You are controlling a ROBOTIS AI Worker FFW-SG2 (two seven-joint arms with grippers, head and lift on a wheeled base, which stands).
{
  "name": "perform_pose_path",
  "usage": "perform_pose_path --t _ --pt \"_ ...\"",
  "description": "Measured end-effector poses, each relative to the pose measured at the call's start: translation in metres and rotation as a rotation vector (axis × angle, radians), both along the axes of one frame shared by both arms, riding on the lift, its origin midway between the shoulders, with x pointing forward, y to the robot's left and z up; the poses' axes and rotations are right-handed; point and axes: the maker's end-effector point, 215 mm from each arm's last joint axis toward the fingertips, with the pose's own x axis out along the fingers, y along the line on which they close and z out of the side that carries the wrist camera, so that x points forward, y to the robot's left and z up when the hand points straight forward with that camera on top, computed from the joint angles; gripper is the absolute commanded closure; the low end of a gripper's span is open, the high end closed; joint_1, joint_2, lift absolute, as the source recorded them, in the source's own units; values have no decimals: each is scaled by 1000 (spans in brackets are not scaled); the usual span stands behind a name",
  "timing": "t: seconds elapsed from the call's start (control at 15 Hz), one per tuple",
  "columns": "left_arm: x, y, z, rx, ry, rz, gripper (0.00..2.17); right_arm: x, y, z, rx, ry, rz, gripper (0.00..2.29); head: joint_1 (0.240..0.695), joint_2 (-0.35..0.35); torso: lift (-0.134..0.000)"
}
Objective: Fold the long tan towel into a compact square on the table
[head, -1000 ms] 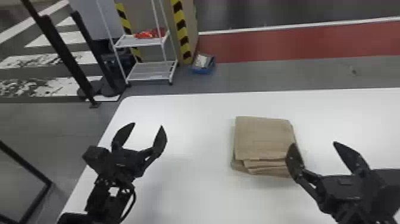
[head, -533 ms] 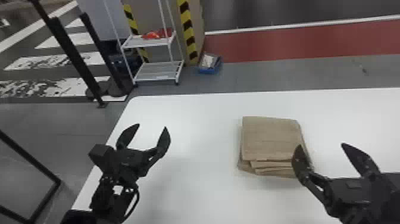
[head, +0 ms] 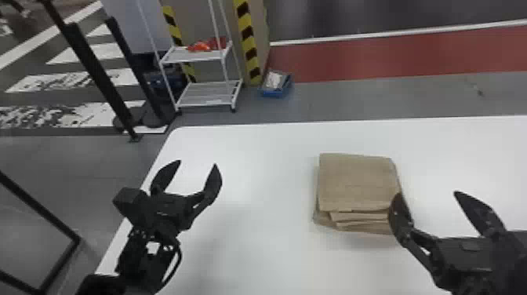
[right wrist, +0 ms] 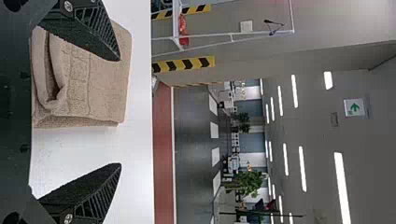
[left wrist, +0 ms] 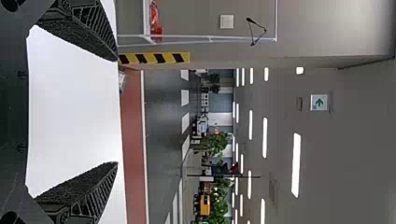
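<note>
Towel (head: 355,182), tan and folded into a thick, squarish pad, lies flat on the white table (head: 258,251), right of the middle in the head view. For markings, the right wrist view has a white sign (right wrist: 354,108) with a green arrow, mounted beyond the table. Black and yellow warning stripes (head: 247,39) run up a post or corner by a white rack (head: 200,57), seen in the head view.

The towel's top layer is broad and fairly smooth, its far corners blunt. Along the near edge the layers are uneven — several folds step out from under the top one, and a lower layer pokes out at the near left corner. From the right wrist, the cloth looks soft and fuzzy, with ribbed bands across it and one layer bending round a dark gap.

The right gripper (head: 427,193) is just beside the towel, its two fingers spread wide with nothing between the tips. One finger overlaps the towel's right edge in the head view; whether they touch, I cannot tell. The left gripper (head: 197,162) is over the table's left part, well apart from the towel, its fingers also wide apart and empty.

Past the table are a red-orange bundle (head: 202,46) on the rack and a blue box (head: 276,92) on the floor.
</note>
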Motion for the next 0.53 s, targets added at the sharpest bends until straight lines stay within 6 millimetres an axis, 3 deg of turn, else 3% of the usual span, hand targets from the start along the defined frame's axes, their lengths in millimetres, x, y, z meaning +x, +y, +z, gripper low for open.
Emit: perform_pose_path --t 0.53 --pt "-1 1 5 -7 -10 6 87 -1 -1 -2 0 2 -1 80 695 251 -125"
